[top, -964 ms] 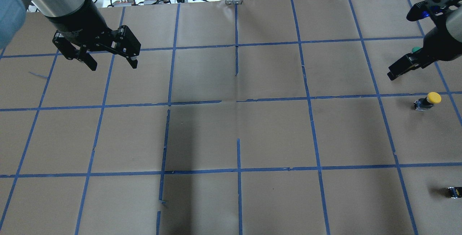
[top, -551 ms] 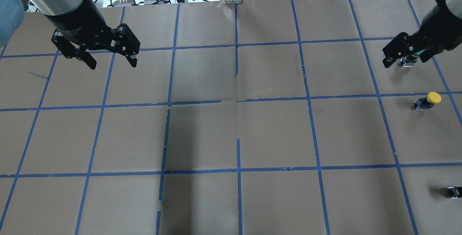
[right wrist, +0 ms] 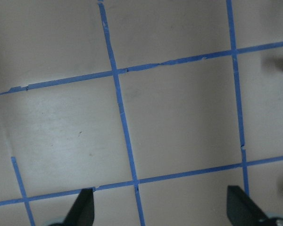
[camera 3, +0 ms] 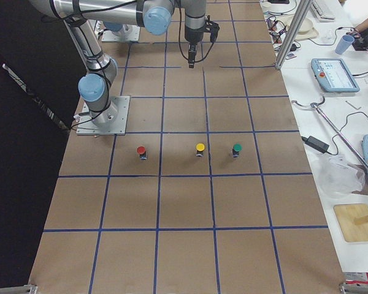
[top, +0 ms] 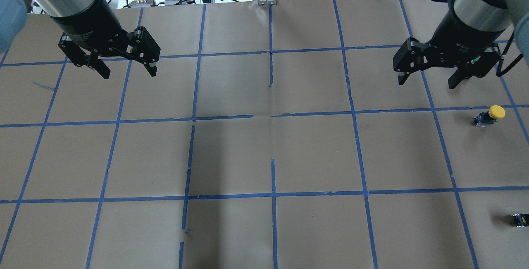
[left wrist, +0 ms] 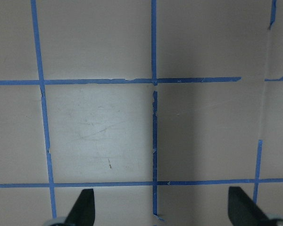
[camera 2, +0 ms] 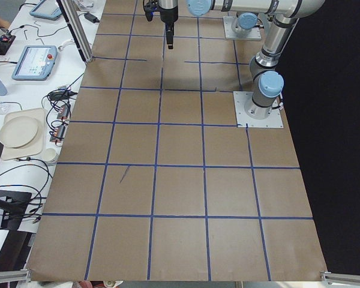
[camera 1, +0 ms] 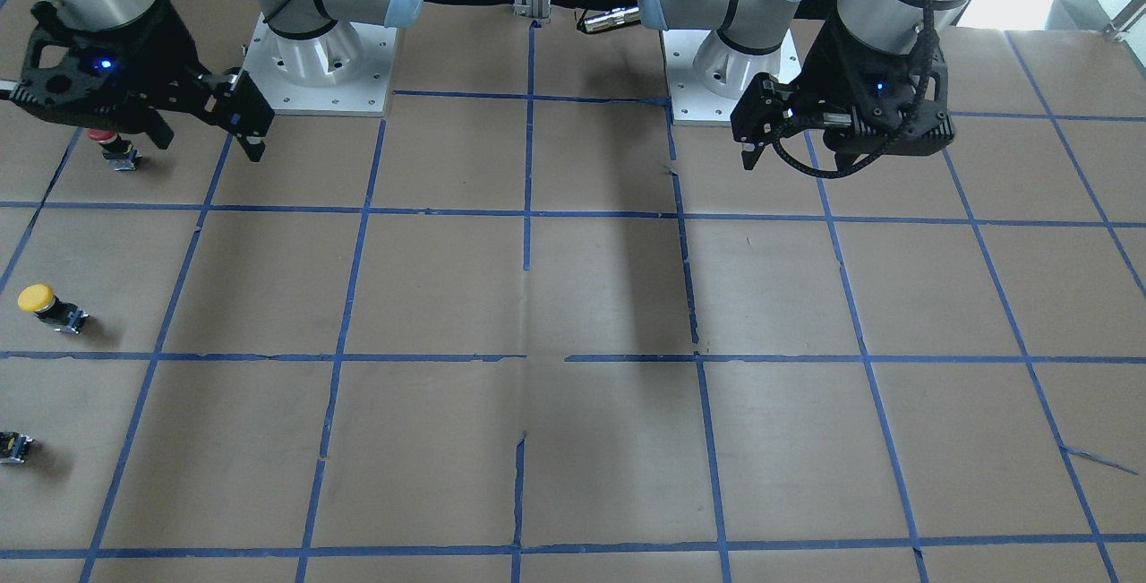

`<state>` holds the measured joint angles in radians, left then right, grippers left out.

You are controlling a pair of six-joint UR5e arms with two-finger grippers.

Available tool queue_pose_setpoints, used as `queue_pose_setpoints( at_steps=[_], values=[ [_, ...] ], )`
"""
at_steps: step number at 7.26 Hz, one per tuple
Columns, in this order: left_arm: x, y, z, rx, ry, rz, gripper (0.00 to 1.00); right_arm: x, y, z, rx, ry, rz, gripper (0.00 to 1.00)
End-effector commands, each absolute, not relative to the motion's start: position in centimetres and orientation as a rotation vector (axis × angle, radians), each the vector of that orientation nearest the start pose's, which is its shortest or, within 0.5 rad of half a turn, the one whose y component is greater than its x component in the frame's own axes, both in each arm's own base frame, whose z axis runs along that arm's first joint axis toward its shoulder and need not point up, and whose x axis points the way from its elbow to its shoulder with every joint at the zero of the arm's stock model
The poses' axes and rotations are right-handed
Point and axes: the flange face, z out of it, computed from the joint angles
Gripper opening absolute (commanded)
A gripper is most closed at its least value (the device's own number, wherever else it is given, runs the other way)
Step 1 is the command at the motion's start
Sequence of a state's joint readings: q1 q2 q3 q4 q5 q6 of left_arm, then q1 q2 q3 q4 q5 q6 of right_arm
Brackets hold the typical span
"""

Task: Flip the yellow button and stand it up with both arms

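The yellow button sits on the brown paper near the table's right end, with nothing touching it. It also shows in the front-facing view. In the exterior right view it looks upright, cap on top, between a red and a green button. My right gripper is open and empty, above the table, left of and beyond the yellow button; it also shows in the front-facing view. My left gripper is open and empty, far off over the table's left part. Both wrist views show paper and open fingertips, the right one also a bit of a dark button at its right edge.
A red button stands half hidden behind the right gripper in the front-facing view, clearer in the exterior right view. A green button stands beyond the yellow one. In the overhead view the red button shows near the right front edge, its cap cut off by the picture's edge. Cables and tools lie past the far edge.
The right arm has swung left into the overhead view and turned its gripper, so both open fingers now show. The left arm and the yellow button have not moved.
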<state>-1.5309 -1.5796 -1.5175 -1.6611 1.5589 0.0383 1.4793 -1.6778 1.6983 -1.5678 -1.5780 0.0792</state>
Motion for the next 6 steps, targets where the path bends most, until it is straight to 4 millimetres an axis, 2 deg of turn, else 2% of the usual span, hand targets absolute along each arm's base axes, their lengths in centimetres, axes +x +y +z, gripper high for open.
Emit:
queue_pose_setpoints(
  at_steps=[1, 2, 4, 6],
  values=[
    [-11.5, -49.2, 50.5, -0.003, 3.153, 0.065, 1.00, 15.4, -43.0, 47.6, 0.343, 3.149, 0.045, 1.00],
    [-11.5, -49.2, 50.6, -0.003, 3.153, 0.062, 1.00, 15.9, -42.9, 47.9, 0.333, 3.136, 0.039, 1.00],
    [-11.6, -49.3, 50.4, -0.003, 3.153, 0.065, 1.00, 15.4, -42.9, 48.4, 0.296, 3.093, 0.022, 1.00],
    [-11.6, -49.3, 50.4, -0.003, 3.153, 0.065, 1.00, 13.2, -43.7, 48.8, 0.371, 3.085, 0.018, 1.00]
  ],
)
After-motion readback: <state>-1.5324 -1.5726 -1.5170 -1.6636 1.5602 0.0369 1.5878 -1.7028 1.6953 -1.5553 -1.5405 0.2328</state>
